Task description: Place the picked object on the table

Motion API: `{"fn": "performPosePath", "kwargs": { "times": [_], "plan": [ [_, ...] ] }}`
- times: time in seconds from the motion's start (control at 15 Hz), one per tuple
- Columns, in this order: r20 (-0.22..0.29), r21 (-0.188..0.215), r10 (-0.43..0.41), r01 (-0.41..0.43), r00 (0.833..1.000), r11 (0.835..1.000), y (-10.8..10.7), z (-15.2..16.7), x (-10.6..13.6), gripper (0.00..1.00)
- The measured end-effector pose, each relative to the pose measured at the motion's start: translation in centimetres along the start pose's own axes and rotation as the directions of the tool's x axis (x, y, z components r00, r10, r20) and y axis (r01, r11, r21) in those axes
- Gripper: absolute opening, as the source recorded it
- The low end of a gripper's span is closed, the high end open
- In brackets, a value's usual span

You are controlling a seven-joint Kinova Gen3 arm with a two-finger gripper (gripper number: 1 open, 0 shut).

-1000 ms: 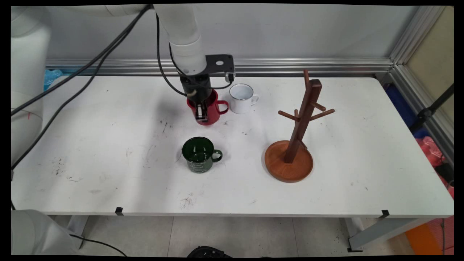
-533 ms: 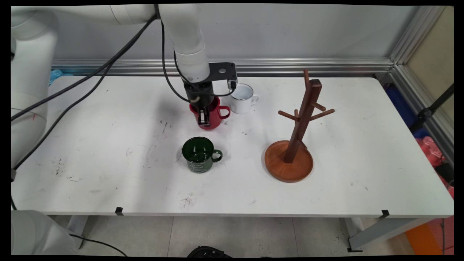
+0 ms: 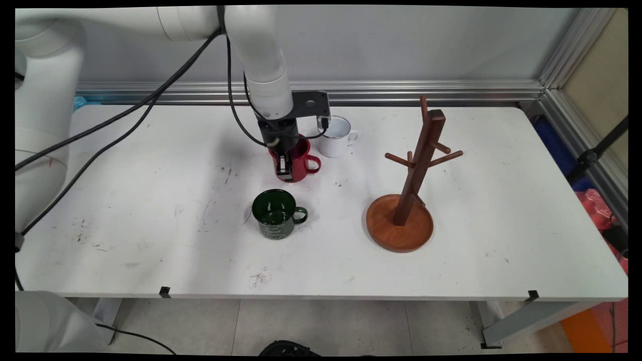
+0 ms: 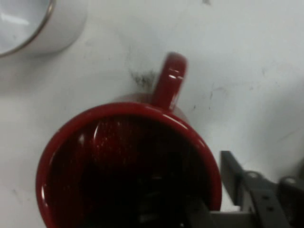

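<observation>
Gripper [image 3: 284, 168] closed on near wall of red mug [image 3: 298, 161], one finger inside and one outside, mug on white table [image 3: 150, 210] just beside white enamel mug [image 3: 337, 136]; risk: one-wall pinch slipping, mug tilting, bumping neighbour.

Hidden / cut off
Red mug [image 4: 128, 166] cut by hand view's bottom edge; white mug [image 4: 38, 23] clipped at corner.
</observation>
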Motion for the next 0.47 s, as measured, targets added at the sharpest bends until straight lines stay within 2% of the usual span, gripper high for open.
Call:
{"fn": "performPosePath", "kwargs": {
  "times": [0.47],
  "plan": [
    [-0.013, 0.009, 0.016, -0.016, 1.0, 1.0, 0.0, 0.03, 0.15, 1.0]
  ]
}}
